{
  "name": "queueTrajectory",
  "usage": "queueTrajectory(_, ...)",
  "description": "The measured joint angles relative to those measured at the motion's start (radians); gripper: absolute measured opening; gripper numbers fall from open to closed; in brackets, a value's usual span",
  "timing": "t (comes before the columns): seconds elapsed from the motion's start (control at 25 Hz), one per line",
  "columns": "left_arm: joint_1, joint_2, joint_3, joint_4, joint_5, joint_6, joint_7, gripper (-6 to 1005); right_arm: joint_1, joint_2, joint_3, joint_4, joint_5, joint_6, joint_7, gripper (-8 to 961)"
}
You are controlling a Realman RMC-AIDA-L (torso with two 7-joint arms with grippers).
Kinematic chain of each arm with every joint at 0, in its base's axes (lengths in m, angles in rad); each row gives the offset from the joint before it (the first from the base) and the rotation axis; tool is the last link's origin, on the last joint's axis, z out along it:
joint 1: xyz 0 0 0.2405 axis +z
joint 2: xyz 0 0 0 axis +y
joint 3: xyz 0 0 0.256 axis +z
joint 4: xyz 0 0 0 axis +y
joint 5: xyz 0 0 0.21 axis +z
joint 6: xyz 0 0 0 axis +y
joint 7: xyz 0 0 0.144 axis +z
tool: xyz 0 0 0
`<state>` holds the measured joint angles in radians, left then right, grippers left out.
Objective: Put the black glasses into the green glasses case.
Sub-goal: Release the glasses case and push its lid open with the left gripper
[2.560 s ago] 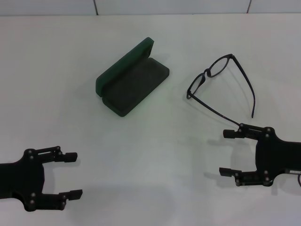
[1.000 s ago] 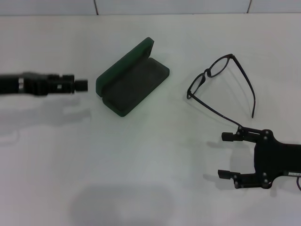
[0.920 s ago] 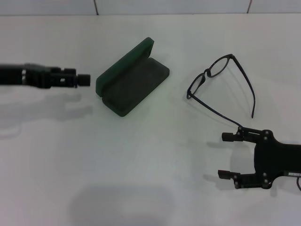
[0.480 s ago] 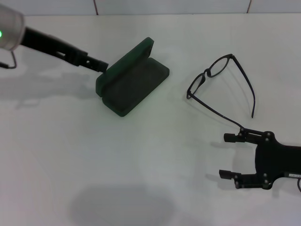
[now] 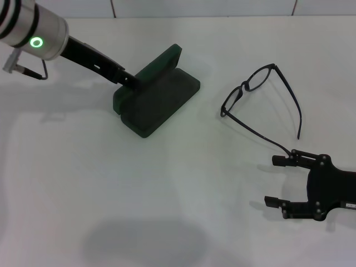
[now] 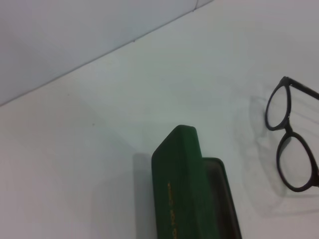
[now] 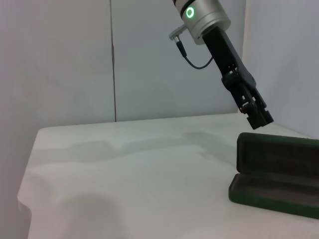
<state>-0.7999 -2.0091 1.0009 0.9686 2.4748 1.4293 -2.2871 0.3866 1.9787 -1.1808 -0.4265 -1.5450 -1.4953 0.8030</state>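
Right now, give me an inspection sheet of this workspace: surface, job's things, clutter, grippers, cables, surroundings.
Surface: white table, bare apart from the job's things.
Job's things: green glasses case open, lid raised, grey lining showing; black glasses lie on the table to its right, outside the case, temple arms unfolded.
Clutter: nothing seen.
Grippers: left gripper is at the case's raised lid, though contact is not clear; right gripper open, low near the table's front, its upper finger overlapping the nearer temple tip in view.
Cables: short dark cable looping at the left arm's wrist.
Surroundings: pale wall panels behind the table.
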Motion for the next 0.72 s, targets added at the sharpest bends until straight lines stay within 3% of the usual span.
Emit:
queueTrajectory(0.64, -0.005, -0.03, 0.071, -0.036, 0.078, -0.106, 0.001, 798, 0.002, -0.001, 0.0, 0.0, 0.002, 0.0, 0.001, 817)
queueTrajectory(0.72, -0.005, -0.03, 0.073, -0.038, 0.079, -0.109, 0.004, 753, 0.002, -0.002, 0.0, 0.0, 0.002, 0.0, 0.001, 817)
